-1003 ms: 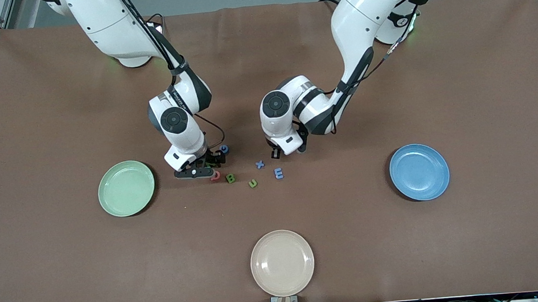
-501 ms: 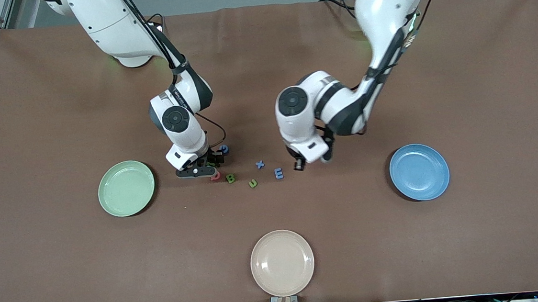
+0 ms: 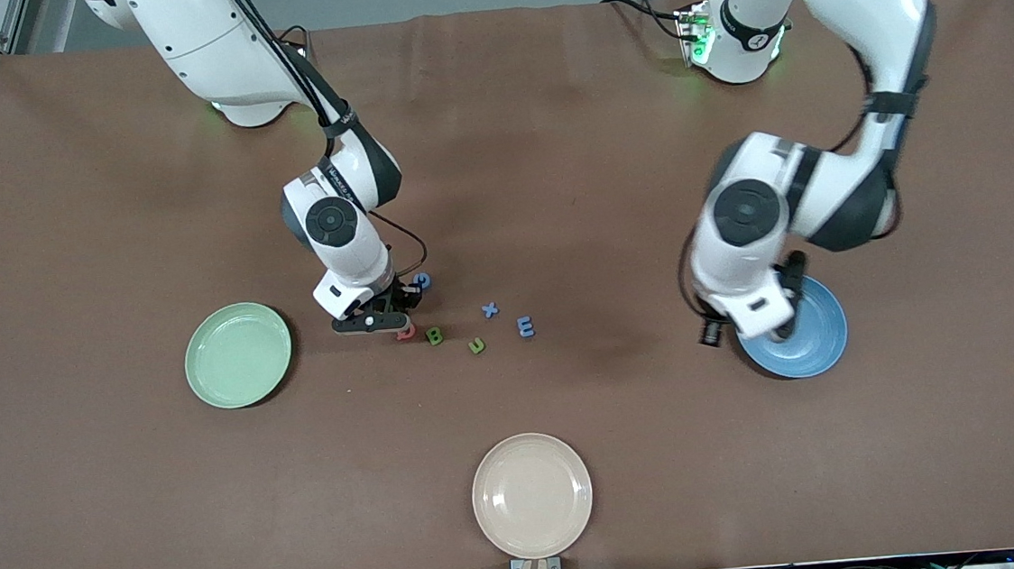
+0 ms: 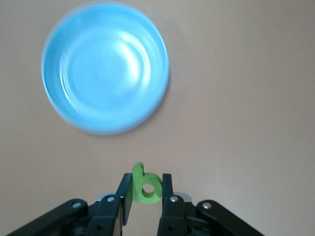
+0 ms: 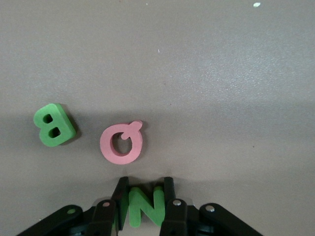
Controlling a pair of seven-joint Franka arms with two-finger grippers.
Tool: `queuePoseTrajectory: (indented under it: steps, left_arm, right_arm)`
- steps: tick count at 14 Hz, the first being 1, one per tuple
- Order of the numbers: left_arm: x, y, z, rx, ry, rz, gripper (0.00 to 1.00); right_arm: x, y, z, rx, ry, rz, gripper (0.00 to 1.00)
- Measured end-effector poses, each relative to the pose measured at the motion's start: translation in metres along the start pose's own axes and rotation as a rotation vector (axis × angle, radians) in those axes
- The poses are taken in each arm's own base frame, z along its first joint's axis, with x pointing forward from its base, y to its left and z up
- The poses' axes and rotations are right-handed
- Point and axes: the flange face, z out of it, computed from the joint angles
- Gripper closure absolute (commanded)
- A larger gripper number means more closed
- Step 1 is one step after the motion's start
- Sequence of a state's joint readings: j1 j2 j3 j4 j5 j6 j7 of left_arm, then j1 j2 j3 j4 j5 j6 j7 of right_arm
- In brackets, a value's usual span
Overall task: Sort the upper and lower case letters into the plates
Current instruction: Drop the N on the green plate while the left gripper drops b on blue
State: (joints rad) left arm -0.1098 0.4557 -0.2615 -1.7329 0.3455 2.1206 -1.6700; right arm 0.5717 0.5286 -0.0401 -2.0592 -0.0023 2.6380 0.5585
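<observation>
My left gripper [image 4: 146, 183] is shut on the green b [image 4: 146, 187] and holds it in the air by the rim of the blue plate [image 4: 106, 69], which in the front view [image 3: 824, 341] lies at the left arm's end. My right gripper [image 5: 144, 184] is low at the table, its fingers closed against both sides of the green N [image 5: 142, 207]. The pink Q [image 5: 121, 143] and green B [image 5: 53, 125] lie just beside it. The front view shows Q [image 3: 405, 332], B [image 3: 434, 335], u [image 3: 477, 346], x [image 3: 491, 309], E piece [image 3: 526, 325] and G [image 3: 422, 280]. The green plate [image 3: 238, 354] is bare.
A cream-beige plate [image 3: 532, 495] sits near the table's front edge, nearer the camera than the letters. The brown table stretches wide around the plates. The letters lie in a tight cluster beside the right arm's hand.
My left arm has swung from the letter cluster toward the left arm's end, carrying the green b to the blue plate. My right gripper has stayed at the N.
</observation>
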Motion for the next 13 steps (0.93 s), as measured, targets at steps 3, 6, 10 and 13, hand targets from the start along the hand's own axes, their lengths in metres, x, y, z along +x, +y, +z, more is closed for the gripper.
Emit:
queuePoseTrajectory:
  steps: [3,6,10,13]
  left_arm:
    - [0.073,-0.027,0.040,0.070,-0.024,0.095,0.98]
    - [0.124,-0.051,0.084,0.124,-0.067,0.129,0.70]
    - [0.138,-0.059,0.123,0.147,-0.104,0.120,0.00]
    - [0.128,-0.051,0.113,0.123,-0.106,0.125,0.00]
  right_arm:
    - [0.013,0.022,-0.004,-0.017,-0.014,0.004,0.98]
    - [0.048,0.083,-0.034,-0.025,-0.025,-0.041,0.98]
    - [0.081,0.180,-0.063,-0.025,-0.026,-0.140,0.98]
    - [0.089,0.255,-0.059,-0.029,-0.041,-0.189,0.97]
